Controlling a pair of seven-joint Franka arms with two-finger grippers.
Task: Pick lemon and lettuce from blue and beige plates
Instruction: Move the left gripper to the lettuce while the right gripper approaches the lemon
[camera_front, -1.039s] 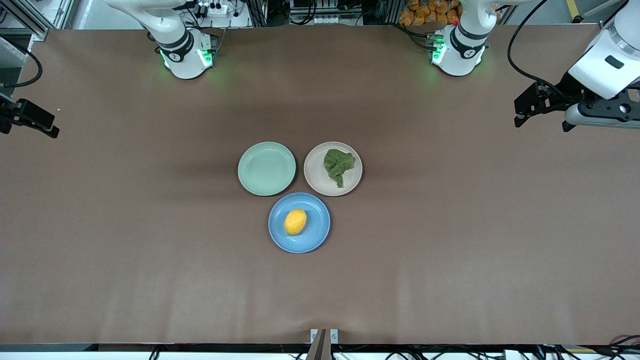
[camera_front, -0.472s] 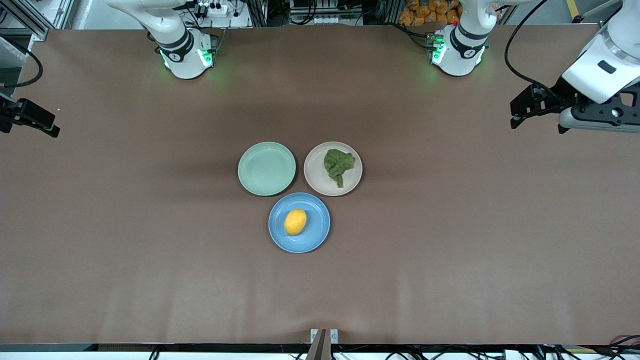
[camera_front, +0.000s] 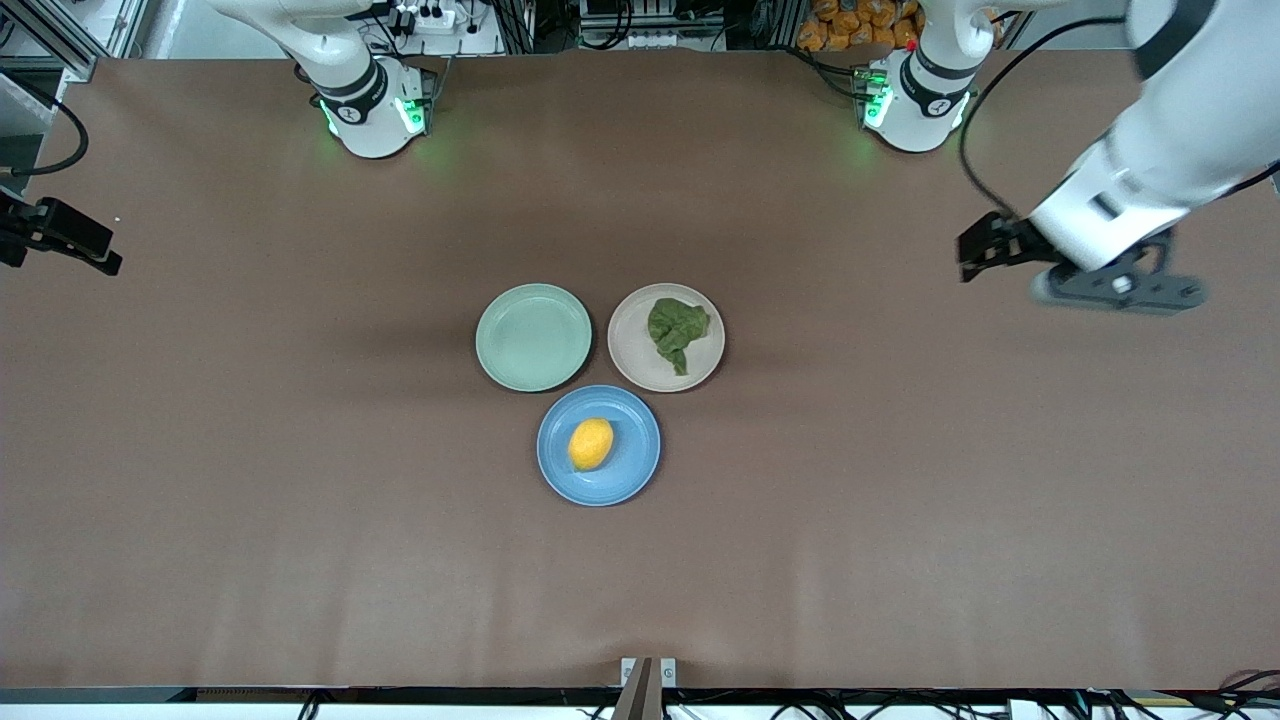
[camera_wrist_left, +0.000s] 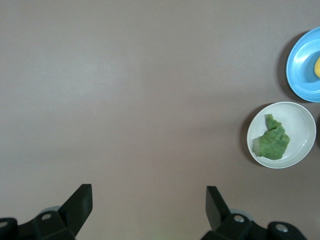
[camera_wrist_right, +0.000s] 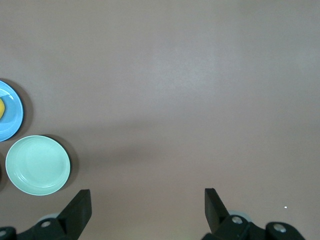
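The yellow lemon (camera_front: 590, 443) lies on the blue plate (camera_front: 632, 470), nearest the front camera. The dark green lettuce (camera_front: 676, 331) lies on the beige plate (camera_front: 635, 360). In the left wrist view the lettuce (camera_wrist_left: 271, 143) shows on the beige plate (camera_wrist_left: 300, 122), with the blue plate (camera_wrist_left: 300, 70) at the edge. My left gripper (camera_front: 975, 255) is open and empty, up over bare table toward the left arm's end; its jaws (camera_wrist_left: 149, 202) stand wide. My right gripper (camera_front: 95, 255) is open and empty, waiting over the right arm's end of the table (camera_wrist_right: 147, 202).
An empty mint-green plate (camera_front: 533, 336) sits beside the beige plate, toward the right arm's end; it also shows in the right wrist view (camera_wrist_right: 37, 165). The three plates sit close together in a cluster at the middle of the brown table (camera_front: 900, 500).
My left arm has swung in from the table's end toward the plates, its gripper now lower and closer to the beige plate. The right arm, plates, lemon and lettuce have not moved.
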